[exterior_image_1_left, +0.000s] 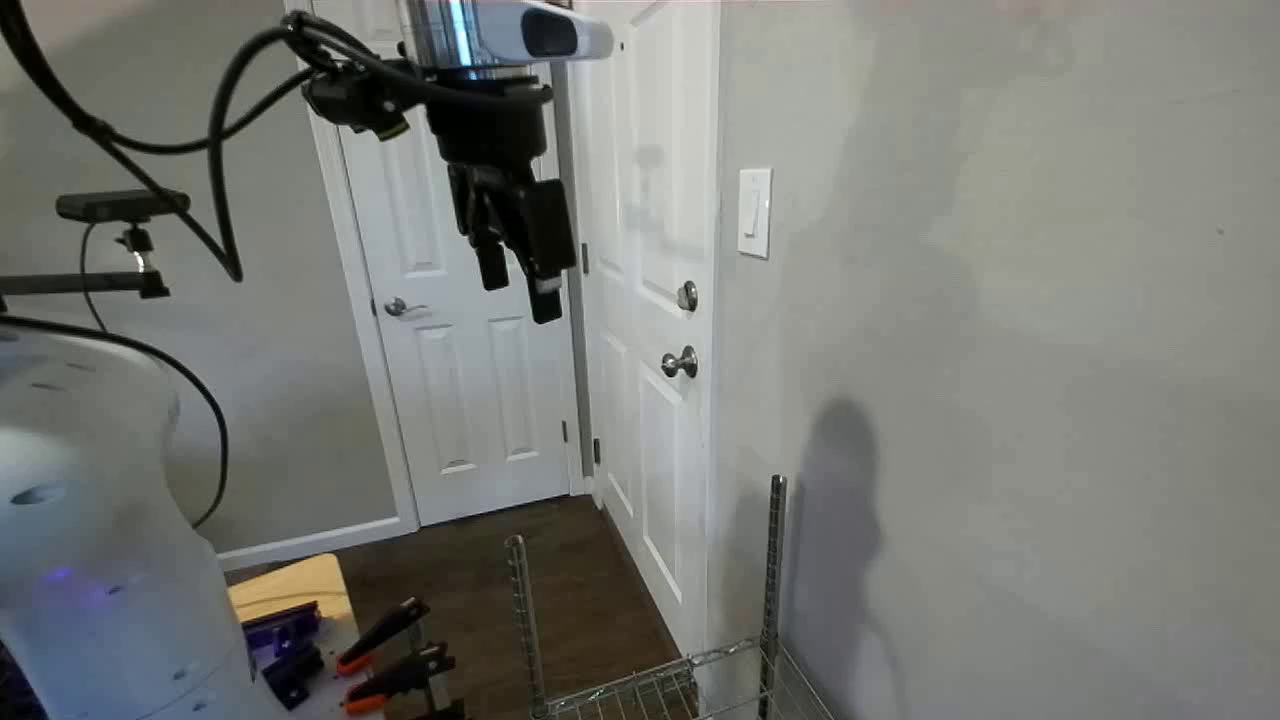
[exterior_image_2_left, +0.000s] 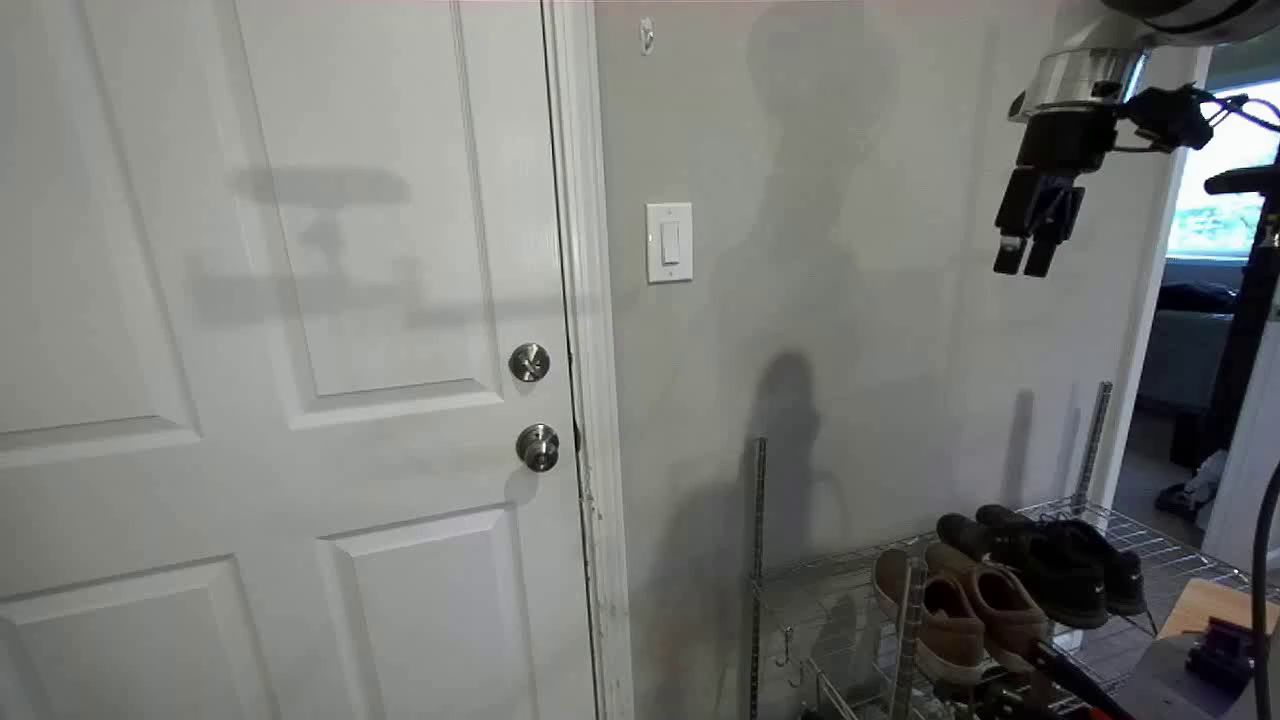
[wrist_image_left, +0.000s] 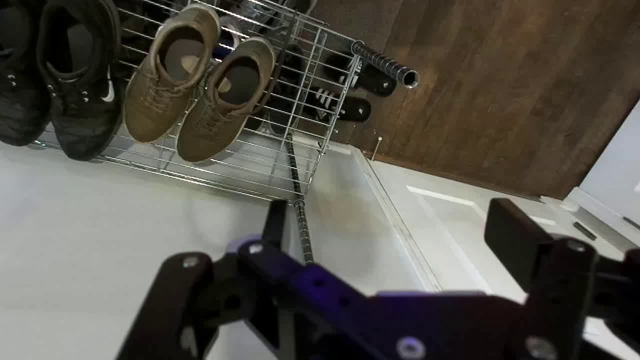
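While the gripper (exterior_image_2_left: 1024, 262) is hanging in midair, fingers (wrist_image_left: 515, 242) spread apart, tan shoes (exterior_image_2_left: 955, 635) are sitting well below on a wire rack (exterior_image_2_left: 835, 585), black shoes (exterior_image_2_left: 1068, 578) to their right, and a white door (exterior_image_2_left: 260, 465) is standing at left.

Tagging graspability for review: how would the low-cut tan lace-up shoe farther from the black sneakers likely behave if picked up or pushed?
The tan lace-up shoe would probably flex if pinched, given its wide, open top. It seems unlikely to roll, resting sole-down on the silver wire shelf. Pushed, it might snag, since gaps separate the shelf's wires.
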